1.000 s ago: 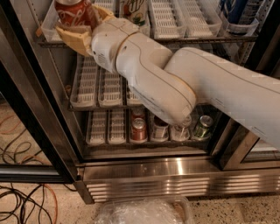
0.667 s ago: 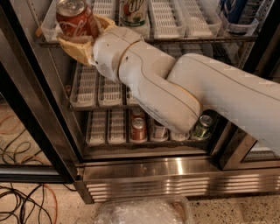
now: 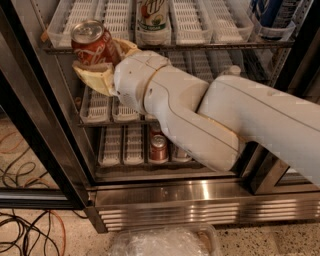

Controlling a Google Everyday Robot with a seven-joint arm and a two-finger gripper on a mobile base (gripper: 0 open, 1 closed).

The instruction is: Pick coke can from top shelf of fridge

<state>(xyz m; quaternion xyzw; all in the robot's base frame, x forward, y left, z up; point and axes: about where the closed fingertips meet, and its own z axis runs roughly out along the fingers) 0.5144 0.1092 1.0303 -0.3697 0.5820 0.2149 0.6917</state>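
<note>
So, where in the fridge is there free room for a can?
Top shelf lanes between white-and-green can and blue cans; bottom shelf lanes left of the small red can. Crowded top left: gripper holds coke can.

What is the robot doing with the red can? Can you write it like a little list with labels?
gripper: by the left front edge of the top shelf, shut on the coke can
coke can: tilted, held in front of the shelf
top shelf: white-and-green can standing on it
bottom shelf: small red can
fridge: steel grille at the bottom
floor: cables at the left
</note>
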